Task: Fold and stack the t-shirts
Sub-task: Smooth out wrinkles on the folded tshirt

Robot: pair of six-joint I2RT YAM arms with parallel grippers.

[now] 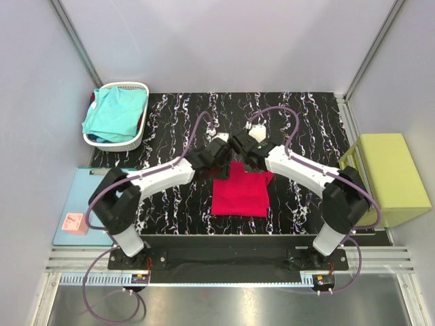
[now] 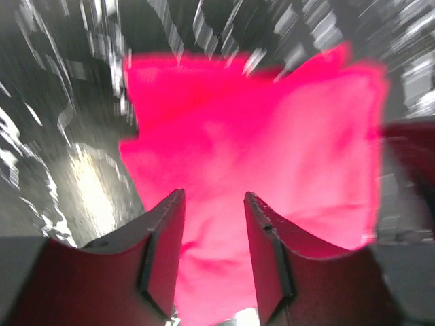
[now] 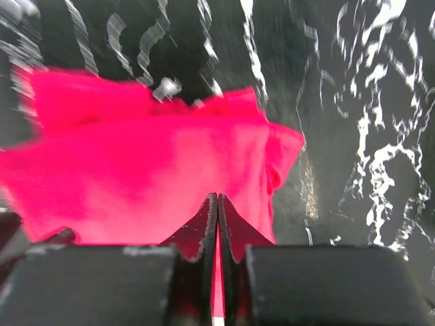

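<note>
A crimson-red t-shirt (image 1: 239, 193) lies folded into a rough rectangle in the middle of the black marbled table. It fills the left wrist view (image 2: 258, 149) and much of the right wrist view (image 3: 136, 176). Over its far edge, my left gripper (image 1: 221, 159) hangs open, its fingers (image 2: 214, 197) apart with only the cloth below them. Close beside it, my right gripper (image 1: 246, 153) is shut, its tips (image 3: 217, 198) meeting above the shirt with no cloth visibly pinched. A turquoise t-shirt (image 1: 114, 114) sits crumpled in a basket at the far left.
The white basket (image 1: 139, 134) stands at the table's far left corner. A light-blue mat (image 1: 68, 197) with a small pink block (image 1: 73, 223) lies off the left edge. A yellow-green block (image 1: 391, 176) stands to the right of the table.
</note>
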